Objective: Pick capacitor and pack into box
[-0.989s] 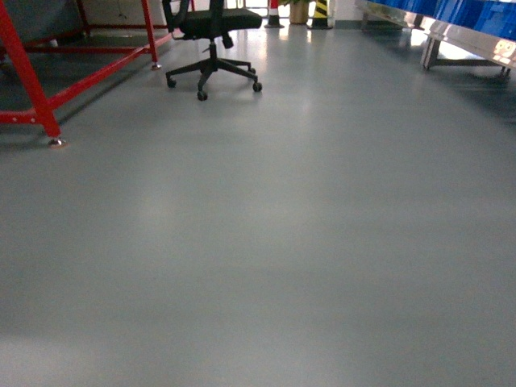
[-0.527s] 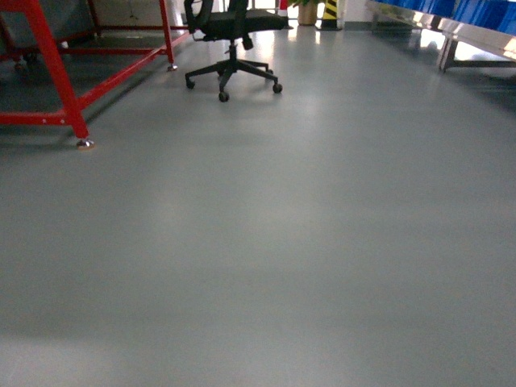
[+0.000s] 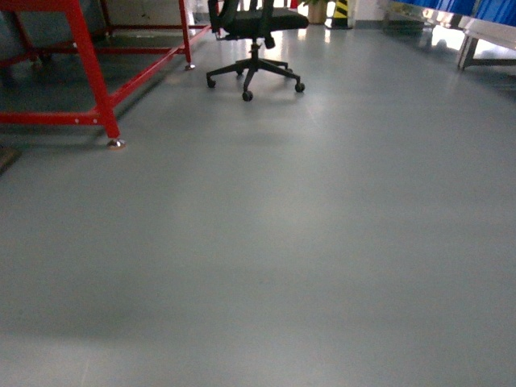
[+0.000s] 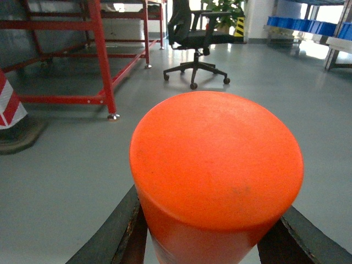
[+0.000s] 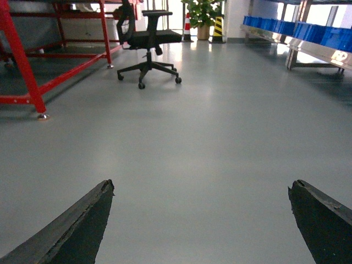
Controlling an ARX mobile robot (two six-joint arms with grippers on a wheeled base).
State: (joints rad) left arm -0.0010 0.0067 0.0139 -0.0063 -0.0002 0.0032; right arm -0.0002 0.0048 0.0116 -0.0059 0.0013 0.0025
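Observation:
The capacitor (image 4: 217,159) is a fat orange cylinder that fills the middle of the left wrist view, its flat end facing the camera. My left gripper (image 4: 212,223) is shut on it, with a dark finger (image 4: 121,228) pressed to each side. In the right wrist view my right gripper (image 5: 202,186) stands wide open above bare grey floor, holding nothing. The box is out of view in every frame. Neither gripper shows in the head view.
A red metal frame (image 3: 93,72) stands at the left on a foot (image 3: 117,143). A black office chair (image 3: 256,48) sits ahead on the grey floor. A striped cone (image 4: 11,110) is at the far left. Shelving with blue bins (image 5: 308,33) runs along the right.
In the head view the chair and the red frame have shifted to the right, so my view has swung leftward across the floor.

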